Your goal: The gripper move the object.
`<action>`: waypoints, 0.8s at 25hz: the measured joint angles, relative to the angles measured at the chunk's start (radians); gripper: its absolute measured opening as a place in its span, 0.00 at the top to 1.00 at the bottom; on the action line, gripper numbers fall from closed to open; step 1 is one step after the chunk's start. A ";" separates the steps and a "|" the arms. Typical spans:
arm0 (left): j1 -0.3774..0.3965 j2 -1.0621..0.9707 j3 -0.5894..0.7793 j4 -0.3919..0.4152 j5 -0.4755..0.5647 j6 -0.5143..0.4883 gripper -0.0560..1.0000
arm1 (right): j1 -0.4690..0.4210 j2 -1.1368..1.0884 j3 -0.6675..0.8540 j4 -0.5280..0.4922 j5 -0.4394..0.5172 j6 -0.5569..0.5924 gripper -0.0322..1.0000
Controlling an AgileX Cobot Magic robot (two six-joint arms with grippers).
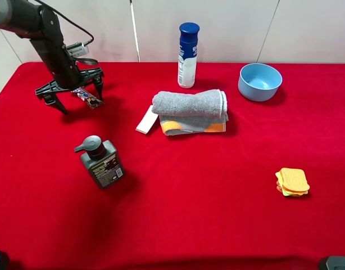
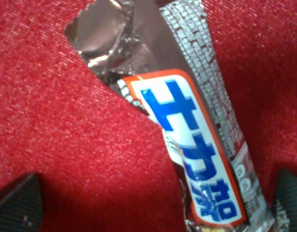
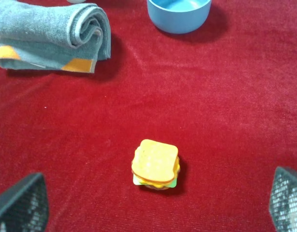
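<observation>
The candy bar [image 1: 87, 98] in a dark brown wrapper lies flat on the red cloth at the far left. My left gripper [image 1: 81, 106] is open and points down over it, one finger on each side, not closed on it. In the left wrist view the bar [image 2: 197, 159] shows white-blue lettering and a crimped end, with the left gripper [image 2: 151, 203] straddling it and its fingertips [image 2: 15, 203] at the picture's corners. My right gripper [image 3: 153, 200] is open and empty, held back from the sandwich toy [image 3: 155, 164].
A dark pump bottle [image 1: 100, 162] lies front left. A rolled grey towel [image 1: 189, 109] with a white flat piece [image 1: 146, 120] beside it sits mid-table. A blue-capped bottle [image 1: 187, 55] and a blue bowl [image 1: 259, 81] stand at the back. The sandwich toy [image 1: 291, 182] is front right.
</observation>
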 joint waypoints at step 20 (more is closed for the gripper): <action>0.000 0.000 0.000 -0.012 0.000 0.001 0.64 | 0.000 0.000 0.000 0.000 0.000 0.000 0.30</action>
